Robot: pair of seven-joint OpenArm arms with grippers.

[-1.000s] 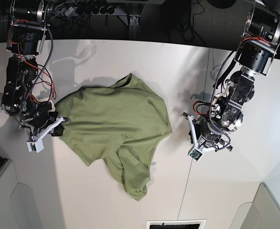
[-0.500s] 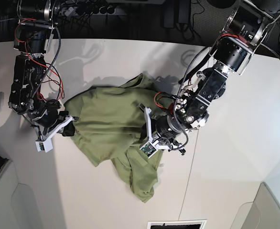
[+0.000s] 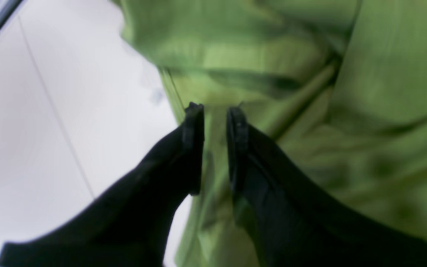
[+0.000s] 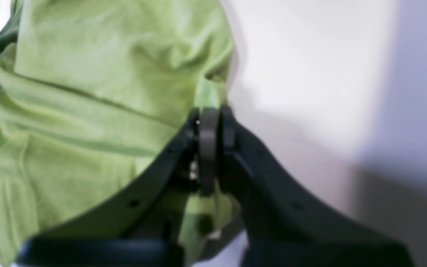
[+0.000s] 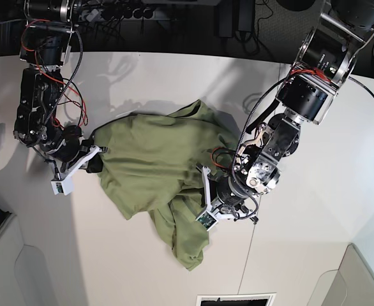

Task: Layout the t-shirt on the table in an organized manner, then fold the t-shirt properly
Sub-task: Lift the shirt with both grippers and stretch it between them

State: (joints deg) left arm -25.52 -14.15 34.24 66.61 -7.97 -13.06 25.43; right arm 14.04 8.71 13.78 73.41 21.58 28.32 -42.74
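Note:
The olive-green t-shirt (image 5: 149, 153) lies crumpled on the white table (image 5: 129, 268), with one part trailing toward the front edge. My right gripper (image 5: 96, 160) is at the shirt's left edge. In the right wrist view it (image 4: 208, 113) is shut on a pinch of the shirt's (image 4: 87, 92) edge. My left gripper (image 5: 203, 194) sits on the shirt's right side. In the left wrist view its (image 3: 215, 111) jaws stand almost together, with no fold of the shirt (image 3: 384, 74) between them. The neckline and tag are hidden.
A thin dark seam (image 5: 251, 248) runs across the table to the right of the shirt. Grey bins stand at the front left (image 5: 2, 268) and front right (image 5: 359, 280) corners. A dark slot (image 5: 235, 299) sits at the front edge. Cables and arm mounts line the back.
My left arm swung in from the bare table onto the shirt's right side and bunched that edge inward. My right gripper shifted slightly right, still holding the left edge.

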